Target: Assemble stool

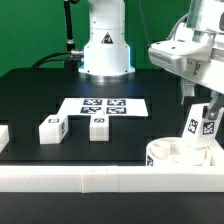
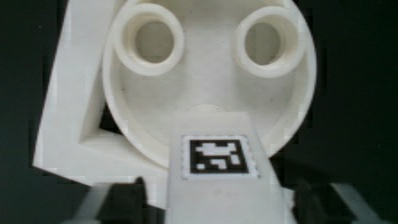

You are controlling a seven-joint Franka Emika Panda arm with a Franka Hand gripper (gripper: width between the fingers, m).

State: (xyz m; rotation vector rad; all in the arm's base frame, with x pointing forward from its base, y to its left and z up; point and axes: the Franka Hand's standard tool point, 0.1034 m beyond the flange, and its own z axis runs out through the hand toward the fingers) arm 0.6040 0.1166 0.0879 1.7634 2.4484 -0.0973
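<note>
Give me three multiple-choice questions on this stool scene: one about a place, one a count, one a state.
1. Where is the seat? A on the marker board; B by the white rail at the exterior view's right; C beside the robot base.
2. How many loose legs lie on the table? A one; B two; C three.
3. The gripper is: A open; B shut on the seat; C shut on a third leg.
Answers: B, it sits low at that side by the rail; B, two blocks lie apart near the middle; A, the wrist view shows the tagged leg not yet clamped in it.
</note>
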